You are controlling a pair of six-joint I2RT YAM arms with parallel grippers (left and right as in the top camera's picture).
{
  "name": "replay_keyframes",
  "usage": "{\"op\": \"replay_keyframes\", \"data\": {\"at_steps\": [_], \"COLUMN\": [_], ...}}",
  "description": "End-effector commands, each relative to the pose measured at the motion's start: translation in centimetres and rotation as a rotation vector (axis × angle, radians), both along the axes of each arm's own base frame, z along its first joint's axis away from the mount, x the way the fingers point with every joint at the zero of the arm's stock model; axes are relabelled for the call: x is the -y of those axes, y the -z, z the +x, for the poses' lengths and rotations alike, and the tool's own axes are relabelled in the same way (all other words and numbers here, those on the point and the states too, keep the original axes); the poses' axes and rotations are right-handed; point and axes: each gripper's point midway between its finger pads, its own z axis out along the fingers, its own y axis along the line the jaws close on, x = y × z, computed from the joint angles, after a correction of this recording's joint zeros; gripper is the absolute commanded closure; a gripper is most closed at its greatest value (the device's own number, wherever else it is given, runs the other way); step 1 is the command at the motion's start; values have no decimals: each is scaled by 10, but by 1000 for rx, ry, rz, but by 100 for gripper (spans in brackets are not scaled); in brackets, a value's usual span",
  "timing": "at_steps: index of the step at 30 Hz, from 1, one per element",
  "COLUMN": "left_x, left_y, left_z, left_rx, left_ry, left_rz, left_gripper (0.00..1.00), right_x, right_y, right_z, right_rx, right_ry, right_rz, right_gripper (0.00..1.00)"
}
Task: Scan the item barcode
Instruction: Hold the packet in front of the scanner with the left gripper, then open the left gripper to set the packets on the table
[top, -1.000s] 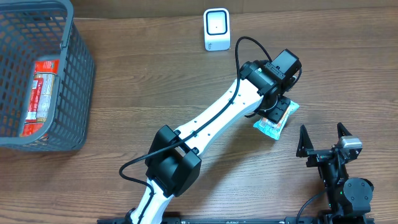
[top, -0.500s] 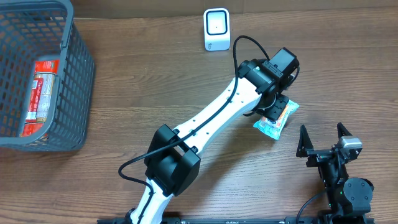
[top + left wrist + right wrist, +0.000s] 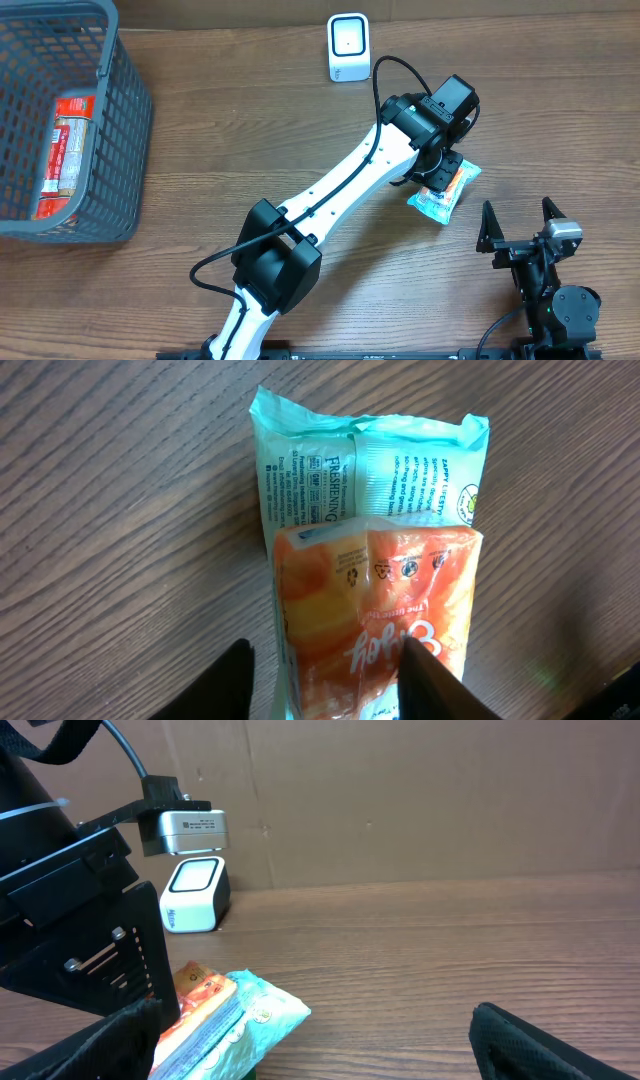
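Wood-grain table (image 3: pixel 250 130) has an orange-and-teal packet (image 3: pixel 443 190) at a slant above it, right of centre and nearer than the white scanner (image 3: pixel 348 47) standing at the far edge. The left gripper (image 3: pixel 330 680) is down over the packet, its dark fingers (image 3: pixel 235 680) either side of the orange end; whether they actually pinch it, I cannot tell. The right gripper (image 3: pixel 518 215) sits near right, fingers spread wide around nothing. A grey basket (image 3: pixel 125 150) stands far left.

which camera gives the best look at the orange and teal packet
Left wrist: the packet fills the frame, print readable. Overhead shows only a small, partly covered piece; right wrist sees it low, edge-on.
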Motion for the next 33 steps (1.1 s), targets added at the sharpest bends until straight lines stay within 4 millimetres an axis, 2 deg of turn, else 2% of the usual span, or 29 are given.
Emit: {"op": "replay_keyframes", "data": {"at_steps": [1,6,8,9,13,16,23,28,33], "left_x": [0,0,0,0,5,9,10,-10,-51], "left_y": [0,3,5,5,3,-7,-56,-80,-88], "left_z": [4,4,4,4,1,3,13,24,43], "left_rx": [7,2,-3,-4,-24,-4,87,124,147], "left_ry": [-6,-6,-9,-8,2,4,-5,-50,-140], "left_rz": [-3,2,4,4,-27,-56,-141,-165,-111], "left_gripper": [67,78,92,96,96,96,96,96,96], "right_x": [1,1,1,1,1,1,1,1,1], "right_y": [2,2,2,2,2,2,2,2,2], "right_z": [0,0,0,0,0,0,0,0,0], "right_rx": [3,3,3,3,3,3,3,3,3], "right_ry": [5,5,5,5,5,5,5,5,5], "right_rz": [-1,-1,-1,-1,-1,-1,-1,-1,-1], "right_gripper": [0,0,0,0,0,0,0,0,0]}}
